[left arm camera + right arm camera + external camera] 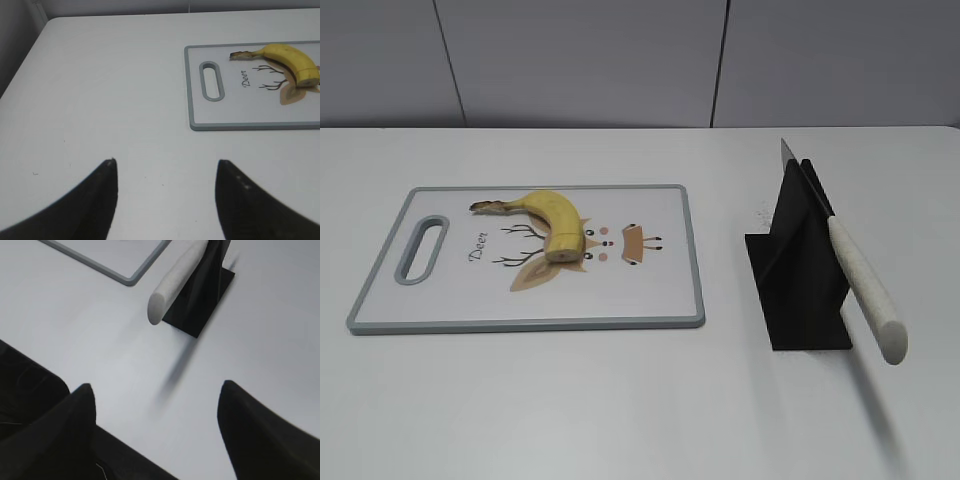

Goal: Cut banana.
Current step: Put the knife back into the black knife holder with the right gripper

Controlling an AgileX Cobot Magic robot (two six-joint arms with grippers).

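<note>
A yellow banana (552,215) with one end cut flat lies on a white, grey-rimmed cutting board (650,300) at the left of the table. It also shows in the left wrist view (292,60). A knife with a white handle (865,290) rests slanted in a black stand (802,270) at the right; its handle end shows in the right wrist view (172,285). My left gripper (165,167) is open and empty over bare table, left of the board (192,90). My right gripper (156,390) is open and empty, short of the knife handle. Neither gripper shows in the exterior view.
The white table (620,400) runs back to a grey panelled wall (620,60). The table's left edge shows in the left wrist view (30,45). A board corner (131,277) lies left of the stand (200,310) in the right wrist view.
</note>
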